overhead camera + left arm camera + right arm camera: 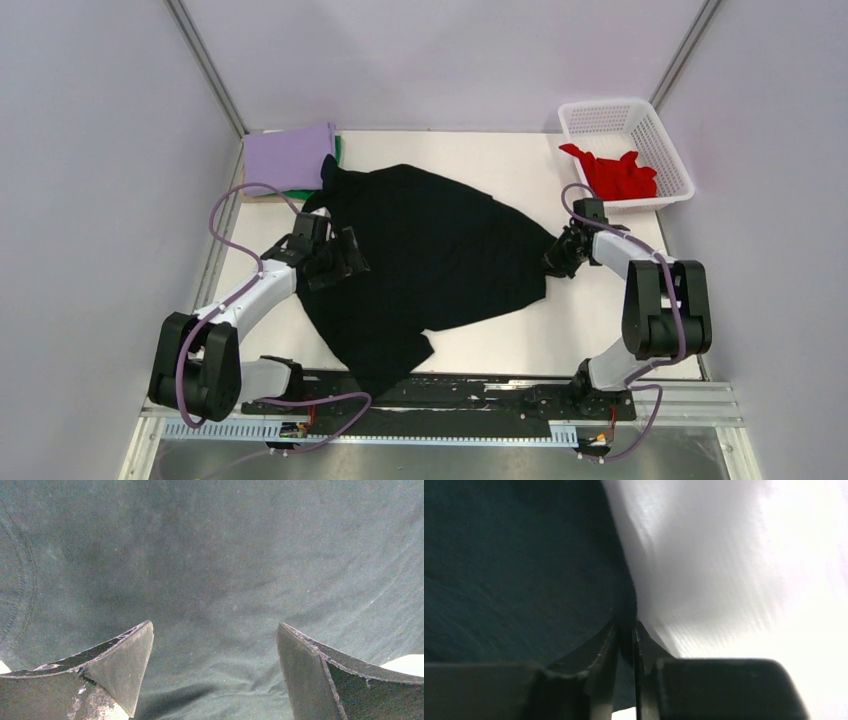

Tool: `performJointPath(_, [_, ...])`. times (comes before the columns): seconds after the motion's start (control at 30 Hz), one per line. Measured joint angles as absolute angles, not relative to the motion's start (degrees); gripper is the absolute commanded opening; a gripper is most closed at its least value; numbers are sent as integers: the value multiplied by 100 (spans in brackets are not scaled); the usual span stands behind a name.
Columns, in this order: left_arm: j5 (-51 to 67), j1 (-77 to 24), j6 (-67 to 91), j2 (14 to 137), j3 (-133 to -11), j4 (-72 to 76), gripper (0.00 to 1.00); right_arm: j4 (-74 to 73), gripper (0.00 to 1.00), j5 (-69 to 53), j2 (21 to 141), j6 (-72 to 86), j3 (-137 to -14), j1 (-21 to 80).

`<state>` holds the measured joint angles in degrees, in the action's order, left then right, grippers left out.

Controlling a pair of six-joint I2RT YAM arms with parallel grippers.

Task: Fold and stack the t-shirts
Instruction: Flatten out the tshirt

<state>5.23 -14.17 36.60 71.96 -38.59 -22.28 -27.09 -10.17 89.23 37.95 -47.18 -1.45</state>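
Observation:
A black t-shirt (420,250) lies spread and rumpled across the middle of the table. My left gripper (345,258) is open over its left side; in the left wrist view the cloth (215,570) fills the frame between my wide-apart fingers (120,660), with nothing held. My right gripper (556,256) is shut on the shirt's right edge; the right wrist view shows the black hem (626,625) pinched between the fingers (606,650). A folded lilac t-shirt (288,157) lies on a green one (338,148) at the back left. A red t-shirt (615,172) sits in the basket.
A white lattice basket (640,125) stands at the back right corner. Grey walls and metal posts enclose the table (520,160). The arm bases and a rail run along the near edge.

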Motion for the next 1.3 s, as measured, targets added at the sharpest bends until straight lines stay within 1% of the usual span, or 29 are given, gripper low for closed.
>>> performJointPath(0.03, [502, -1417, 3680, 7199, -3852, -2156, 100, -2727, 1, -1009, 9002, 3787, -4770, -60])
performJointPath(0.07, [482, -1417, 3684, 7196, -3850, -2099, 100, -2775, 0, -926, 9074, 3813, -4862, 64])
performJointPath(0.17, [395, -1415, 3701, 7212, -3850, -1957, 100, -3225, 0, -342, 9157, 3837, -5308, 539])
performJointPath(0.23, [346, -1417, 3701, 7238, -3846, -1896, 100, -3938, 0, 346, 9258, 3927, -5933, 1055])
performJointPath(0.33, [259, -1417, 3699, 7290, -3824, -1815, 100, -5218, 3, 1347, 9633, 4364, -7231, 1918])
performJointPath(0.4, [213, -1415, 3699, 7347, -3815, -1791, 100, -6062, 8, 1975, 10042, 4823, -8051, 2425])
performJointPath(0.47, [169, -1415, 3697, 7417, -3815, -1778, 100, -6720, 18, 2397, 10471, 5207, -8423, 2770])
performJointPath(0.5, [150, -1415, 3695, 7454, -3815, -1776, 100, -6949, 25, 2532, 10672, 5349, -8444, 2853])
performJointPath(0.6, [104, -1415, 3691, 7566, -3815, -1791, 100, -7588, 50, 2864, 11391, 5730, -8296, 2858])
performJointPath(0.7, [30, -1415, 3688, 7625, -3815, -1863, 100, -8049, 82, 3146, 11784, 5981, -8029, 2587])
performJointPath(0.73, [-10, -1417, 3686, 7629, -3815, -1890, 100, -8217, 90, 3234, 11756, 6082, -7988, 2471])
performJointPath(0.8, [-64, -1415, 3684, 7631, -3815, -1929, 100, -8366, 98, 3444, 11570, 6265, -7920, 2268])
performJointPath(0.87, [-110, -1415, 3686, 7631, -3815, -1962, 100, -8320, 100, 3610, 11218, 6324, -7797, 2069])
performJointPath(0.97, [-158, -1415, 3695, 7631, -3815, -2003, 100, -7883, 100, 3575, 10313, 6053, -7415, 1765])
performJointPath(1.03, [-165, -1417, 3699, 7631, -3815, -2016, 100, -7275, 99, 3260, 9605, 5675, -7022, 1514])
performJointPath(1.07, [-167, -1417, 3699, 7631, -3820, -2034, 100, -6748, 97, 2884, 9052, 5358, -6676, 1278])
performJointPath(1.13, [-180, -1415, 3699, 7631, -3820, -2049, 100, -5798, 93, 2086, 8340, 4928, -6086, 784])
performJointPath(1.2, [-187, -1415, 3699, 7634, -3820, -2067, 100, -5004, 87, 1293, 7854, 4587, -5535, 242])
performJointPath(1.27, [-189, -1415, 3699, 7642, -3822, -2084, 100, -4335, 78, 576, 7747, 4287, -5168, -200])
performJointPath(1.3, [-187, -1417, 3699, 7653, -3822, -2086, 100, -4051, 72, 259, 7826, 4158, -5063, -311])
